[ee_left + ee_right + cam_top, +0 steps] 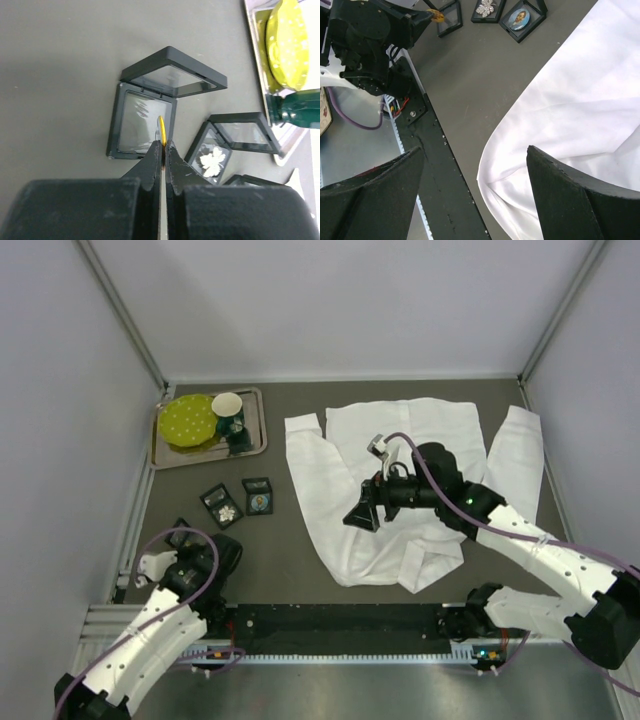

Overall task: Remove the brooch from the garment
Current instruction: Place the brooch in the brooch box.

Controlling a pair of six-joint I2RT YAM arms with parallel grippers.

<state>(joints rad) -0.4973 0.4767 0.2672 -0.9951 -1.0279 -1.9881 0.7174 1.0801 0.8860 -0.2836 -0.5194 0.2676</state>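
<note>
left wrist view gives you the clearest read. the left gripper [162, 145] is clenched on the brooch [161, 127], a thin gold-coloured piece seen edge-on. it is pinched at its lower rim, with the rest standing clear above the fingertips. it hangs just over the open display box [116, 120], whose lid tilts up behind it.

the garment [330, 490] lies spread on the right half of the table, well apart from the brooch. by the look of it the removal itself is done, and setting the piece into the box is the step in hand. the right gripper [475, 150] has its jaws spread wide, holds nothing, and hovers over the shirt's edge.

expect the brooch to be light, stiff and smooth. a narrow pinch on a hard rim like this can pivot or slip, so keep your squeeze steady and let go only when it is low over the box's clear film. you cannot see its pin or clasp from here.

the shirt is thin, soft and creased, and it will bunch and drag if you brush it. if you must hold it, take a fold near the hem.
</note>
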